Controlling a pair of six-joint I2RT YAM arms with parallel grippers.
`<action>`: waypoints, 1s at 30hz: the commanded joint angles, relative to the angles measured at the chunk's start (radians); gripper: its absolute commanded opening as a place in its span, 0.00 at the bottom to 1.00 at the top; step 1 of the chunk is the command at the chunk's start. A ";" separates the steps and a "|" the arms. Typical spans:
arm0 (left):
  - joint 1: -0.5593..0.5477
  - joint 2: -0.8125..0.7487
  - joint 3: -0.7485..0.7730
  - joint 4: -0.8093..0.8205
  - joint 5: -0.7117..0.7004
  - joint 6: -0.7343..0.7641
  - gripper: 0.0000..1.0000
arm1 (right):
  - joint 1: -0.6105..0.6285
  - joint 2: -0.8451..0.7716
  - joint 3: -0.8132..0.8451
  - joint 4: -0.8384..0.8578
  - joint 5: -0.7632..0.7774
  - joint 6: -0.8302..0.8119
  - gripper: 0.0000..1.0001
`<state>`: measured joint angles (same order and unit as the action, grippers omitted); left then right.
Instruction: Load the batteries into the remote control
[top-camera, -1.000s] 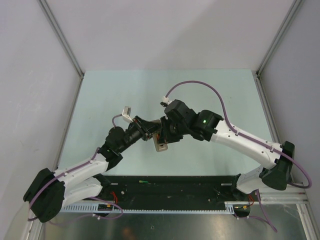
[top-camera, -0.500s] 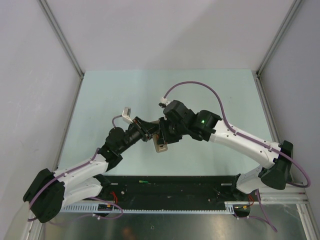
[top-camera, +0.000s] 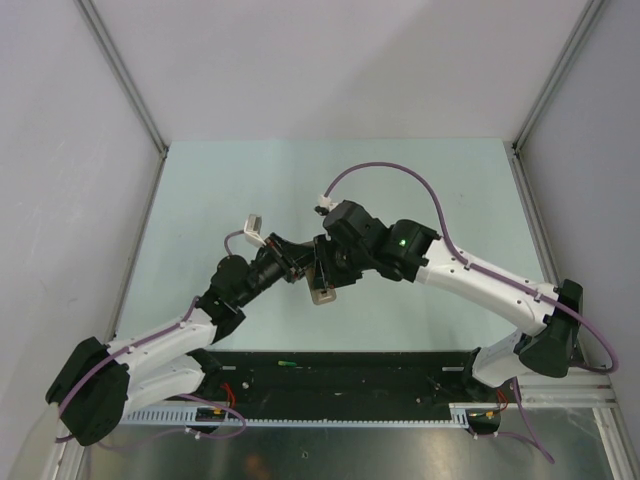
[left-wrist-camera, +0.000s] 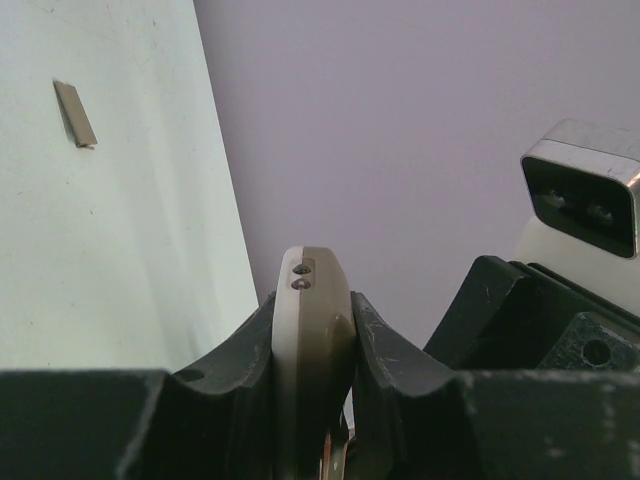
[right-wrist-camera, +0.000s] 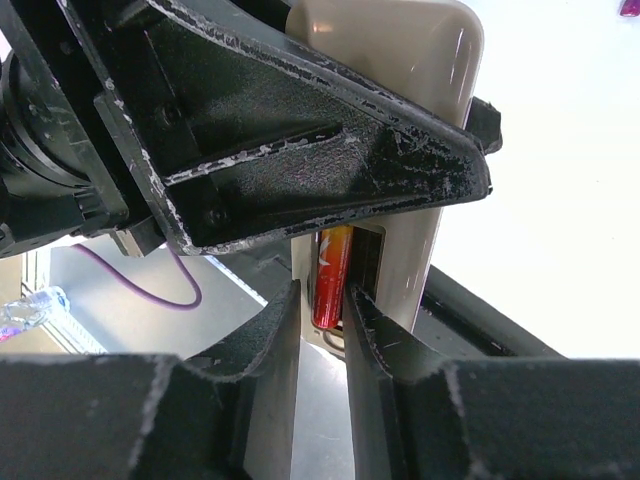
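As L-grip (left-wrist-camera: 312, 325) clamps remote (left-wrist-camera: 312, 285), R-grip (right-wrist-camera: 320, 296) sits ajar.

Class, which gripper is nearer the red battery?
Right. The right gripper straddles the red battery in the remote control; the left gripper clamps the remote control beside it.

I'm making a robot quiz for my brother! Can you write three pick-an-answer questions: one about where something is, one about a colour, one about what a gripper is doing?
1. Where is the flat grey piece? A) on the table B) on a shelf C) in a cup
2. What colour is the battery at the remote's slot? A) green B) blue C) red
3. What is the left gripper doing? A) hanging open B) squeezing the remote C) holding a battery
Answers: A, it lies alone on the table; C, it shows red in the right wrist view; B, it presses both sides of the remote.
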<state>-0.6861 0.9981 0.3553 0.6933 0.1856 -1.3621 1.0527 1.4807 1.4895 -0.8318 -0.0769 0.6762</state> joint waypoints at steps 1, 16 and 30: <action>-0.015 -0.024 0.020 0.186 0.003 -0.088 0.00 | 0.018 0.035 0.029 0.014 0.012 -0.012 0.28; -0.006 -0.007 0.010 0.184 -0.029 -0.083 0.00 | 0.020 0.056 0.069 -0.078 0.107 -0.015 0.37; -0.006 -0.021 0.051 0.110 -0.075 -0.078 0.00 | 0.072 0.181 0.161 -0.167 0.270 -0.030 0.38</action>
<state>-0.6842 1.0210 0.3416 0.6830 0.1101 -1.3697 1.1137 1.6146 1.6432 -0.9688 0.1135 0.6636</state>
